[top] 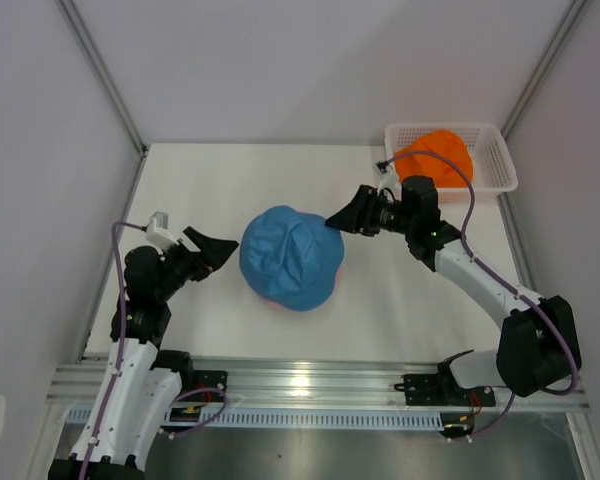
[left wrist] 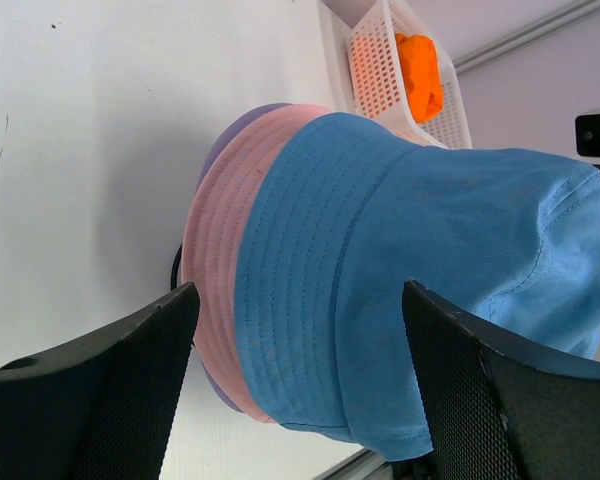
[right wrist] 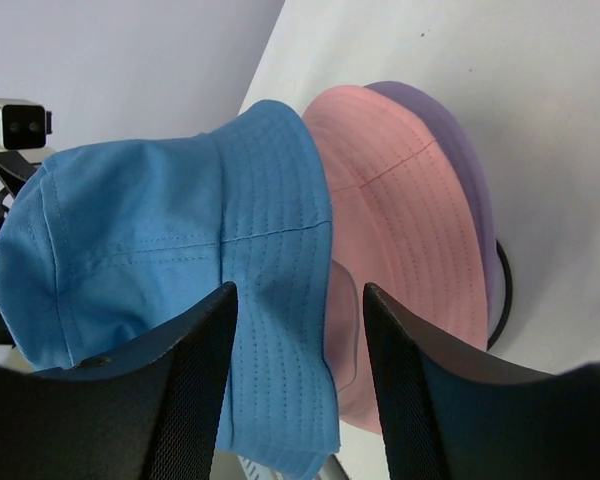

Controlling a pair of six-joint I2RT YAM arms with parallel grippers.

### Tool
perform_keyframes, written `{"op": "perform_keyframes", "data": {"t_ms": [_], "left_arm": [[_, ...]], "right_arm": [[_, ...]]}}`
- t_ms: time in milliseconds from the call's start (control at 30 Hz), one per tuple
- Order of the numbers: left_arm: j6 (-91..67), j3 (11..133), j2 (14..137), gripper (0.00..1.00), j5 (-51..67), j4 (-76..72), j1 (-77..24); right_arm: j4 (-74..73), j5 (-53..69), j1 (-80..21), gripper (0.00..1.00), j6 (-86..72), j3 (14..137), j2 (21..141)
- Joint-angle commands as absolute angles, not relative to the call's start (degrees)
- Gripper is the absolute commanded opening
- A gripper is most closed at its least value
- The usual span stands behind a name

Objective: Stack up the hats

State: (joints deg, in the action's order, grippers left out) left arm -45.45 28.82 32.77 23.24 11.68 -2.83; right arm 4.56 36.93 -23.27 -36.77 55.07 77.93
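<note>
On the left, the left gripper [top: 222,252] hovers just left of the stack with its jaws spread wide. It holds nothing and touches nothing; in its wrist view both fingers frame the stack with bare white table [top: 180,180] showing under them.

Next out is the stack itself, mid-table. The soft blue fabric bucket hat [top: 290,258] sits on top, over the pink fabric bucket hat [right wrist: 400,200], over the lavender fabric bucket hat [right wrist: 455,160]. A sliver of thin black wire stand [right wrist: 504,290] peeks out beneath. The brims are round, so we note no long axis.

The right gripper [top: 332,222] sits at the blue hat's far-right edge. Its jaws are partly open and straddle the blue brim in the wrist view. We see a gap on both sides and no pinch on the cloth, so we judge it empty.

Farthest back, in the right corner, the crumpled orange fabric bucket hat [top: 435,155] lies inside the white plastic mesh basket [top: 500,165], well apart from the stack. It lies behind and to the right of the right jaws, beyond that wrist. We judge this the one hat left to stack, and the right arm is clearly the nearer one.
</note>
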Motion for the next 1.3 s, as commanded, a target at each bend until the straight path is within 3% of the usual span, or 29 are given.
{"op": "perform_keyframes", "data": {"t_ms": [0,200,233,267,367,567,1033,1267], "left_arm": [[-44.7,28.5,33.0,0.85,25.0,9.8,-2.8],[-46.0,27.9,33.4,0.85,26.6,8.4,-2.8],[-46.2,27.4,33.5,0.85,27.0,8.0,-2.8],[-46.8,27.3,33.5,0.85,27.2,7.7,-2.8],[-48.4,25.8,33.6,0.81,28.5,5.6,-2.8],[-49.8,23.6,34.1,0.72,29.4,3.7,-2.9],[-53.0,19.3,38.8,0.68,30.6,-4.9,-3.0],[-54.4,20.4,39.4,0.52,32.4,-7.1,-3.0]], "right_arm": [[6.5,37.5,-24.3,0.57,-37.2,55.3,77.3],[5.9,37.7,-25.4,0.31,-36.7,55.8,77.9],[5.2,37.5,-25.5,0.26,-36.4,55.9,78.0],[4.8,36.7,-25.8,0.13,-36.0,55.9,78.2],[3.3,35.9,-25.8,0.0,-35.1,55.8,78.7],[3.0,32.7,-25.8,0.0,-33.8,54.8,78.1],[4.2,29.9,-26.9,0.0,-32.4,52.3,81.5],[4.3,29.7,-26.9,0.0,-32.4,52.6,81.4]]}}
